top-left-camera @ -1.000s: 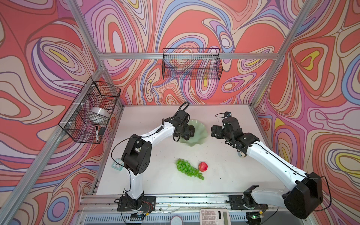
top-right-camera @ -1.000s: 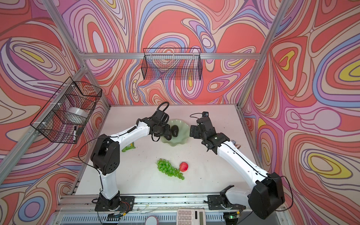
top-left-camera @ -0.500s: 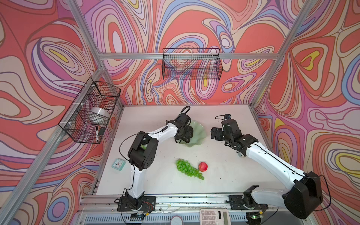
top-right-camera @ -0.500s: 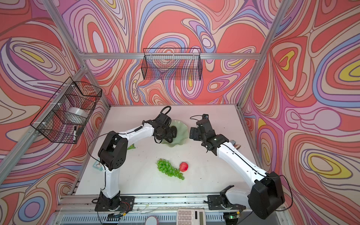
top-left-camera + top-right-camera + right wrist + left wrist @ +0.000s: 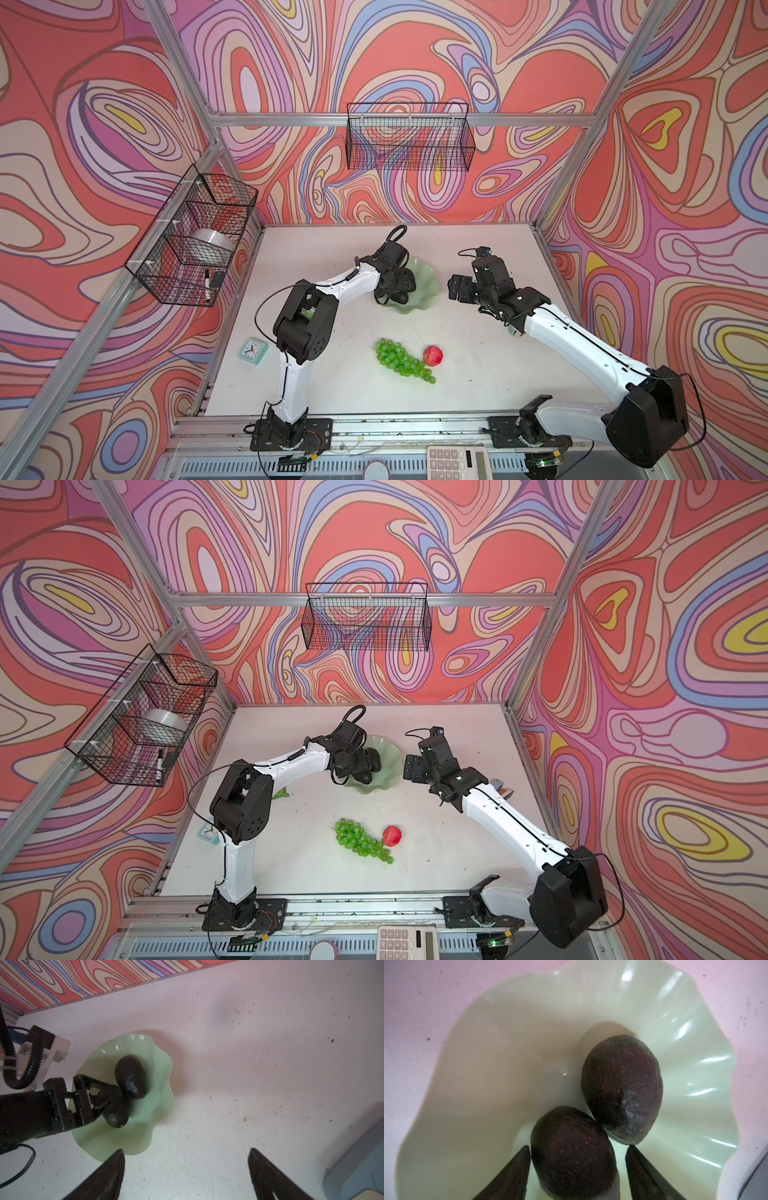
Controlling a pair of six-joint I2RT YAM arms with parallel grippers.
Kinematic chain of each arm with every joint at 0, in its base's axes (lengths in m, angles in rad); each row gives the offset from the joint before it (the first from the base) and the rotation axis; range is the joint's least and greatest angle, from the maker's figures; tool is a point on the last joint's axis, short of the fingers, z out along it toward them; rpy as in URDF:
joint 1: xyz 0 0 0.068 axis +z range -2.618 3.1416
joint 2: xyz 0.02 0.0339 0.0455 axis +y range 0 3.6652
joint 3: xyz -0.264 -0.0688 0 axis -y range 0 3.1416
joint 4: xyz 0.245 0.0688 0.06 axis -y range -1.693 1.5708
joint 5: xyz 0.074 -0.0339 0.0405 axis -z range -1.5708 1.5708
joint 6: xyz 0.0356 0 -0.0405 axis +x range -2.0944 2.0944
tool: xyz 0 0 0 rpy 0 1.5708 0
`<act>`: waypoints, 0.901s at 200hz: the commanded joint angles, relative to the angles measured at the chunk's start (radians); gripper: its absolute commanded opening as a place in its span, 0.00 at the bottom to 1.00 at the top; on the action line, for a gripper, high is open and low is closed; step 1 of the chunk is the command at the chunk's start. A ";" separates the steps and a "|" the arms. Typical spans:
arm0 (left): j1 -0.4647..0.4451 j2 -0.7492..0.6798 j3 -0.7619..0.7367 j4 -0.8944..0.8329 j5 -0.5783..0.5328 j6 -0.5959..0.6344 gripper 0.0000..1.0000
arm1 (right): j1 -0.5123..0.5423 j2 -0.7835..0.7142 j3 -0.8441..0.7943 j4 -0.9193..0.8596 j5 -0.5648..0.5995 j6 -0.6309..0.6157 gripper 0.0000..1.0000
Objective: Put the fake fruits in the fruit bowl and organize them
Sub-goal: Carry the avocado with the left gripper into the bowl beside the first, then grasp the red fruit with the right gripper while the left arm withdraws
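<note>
Leaves two fruits out: grapes [image 5: 399,362] and a round red fruit on the table [image 5: 490,374], well apart from the bowl [image 5: 428,280] and toward the front edge from both grippers. Reads the bunch's long axis as a diagonal, fat end back-left, thin tail front-right, with the red fruit just beside its right flank (touching or not, too close to call). Puts the red fruit a shade nearer the right arm and the fat end of the bunch nearer the left, judging by both top views. Calls for a grasp across the bunch, jaws square to that diagonal.

Shows the left gripper [image 5: 578,1148] low inside the bowl, jaws parted around the near avocado [image 5: 566,1136], with bare bowl visible on one side between jaw and skin, so pinching nothing. Finds that avocado lying on the bowl floor, touching the other avocado [image 5: 623,1088].

Finds the right gripper [image 5: 187,1149] above bare table just beside the bowl, jaws spread wide, empty, and probably the freer of the two for the next pick.
</note>
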 commanded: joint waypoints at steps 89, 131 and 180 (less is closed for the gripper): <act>-0.004 -0.571 -0.355 0.272 -0.331 0.065 0.84 | 0.434 -0.044 -0.167 -0.255 -0.019 0.409 0.92; 0.007 -0.859 -0.601 0.386 -0.499 0.159 0.92 | 0.451 0.036 -0.164 -0.171 -0.063 0.446 0.91; 0.015 -1.085 -0.703 0.237 -0.625 0.194 0.98 | 0.453 0.161 -0.142 -0.114 -0.075 0.459 0.84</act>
